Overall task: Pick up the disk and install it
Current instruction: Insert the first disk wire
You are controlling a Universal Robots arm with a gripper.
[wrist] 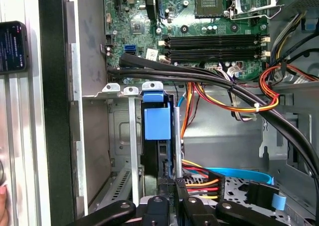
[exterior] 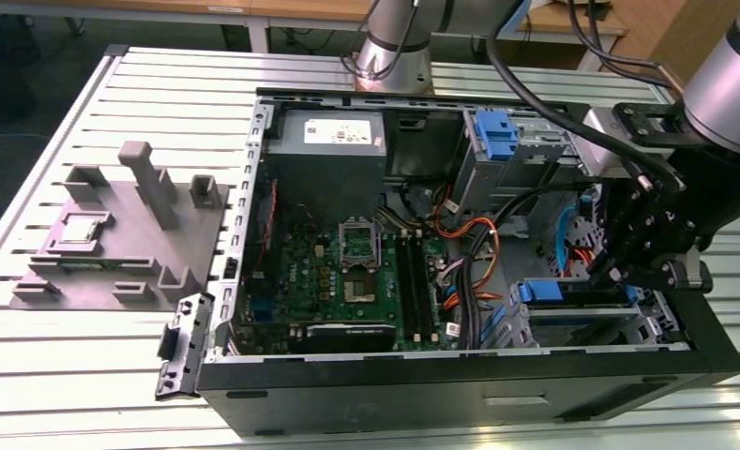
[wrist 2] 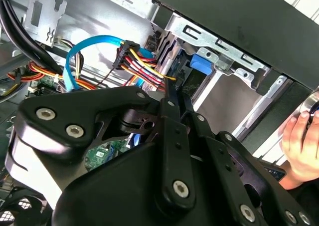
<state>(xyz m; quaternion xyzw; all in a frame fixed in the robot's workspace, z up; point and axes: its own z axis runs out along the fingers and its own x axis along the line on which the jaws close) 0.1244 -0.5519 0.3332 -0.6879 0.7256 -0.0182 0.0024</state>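
Observation:
The disk (exterior: pixel 555 292) stands on edge in the drive bay at the front corner of the open computer case (exterior: pixel 470 370), on the exterior view's right. Its bright blue carrier tab (wrist: pixel 157 118) shows at the end of the slot between metal rails, and again as a blue patch (wrist 2: pixel 201 65) in the second wrist view. My gripper (exterior: pixel 613 277) reaches down into the bay from above. Its black fingers (wrist 2: pixel 169 131) run close together to the disk's near end, beside the red, yellow and black power cables (wrist 2: pixel 137 56). The gripper (wrist: pixel 172 183) looks shut on the disk's edge.
The motherboard (exterior: pixel 344 272) and grey power-supply box (exterior: pixel 325 141) fill the rest of the case. Another blue carrier (exterior: pixel 497 141) sits in the rear bay. A grey fixture block (exterior: pixel 119 234) lies on the slatted table. A person's hand (wrist 2: pixel 299 136) rests beside the case, and a phone (wrist: pixel 12 46) lies outside it.

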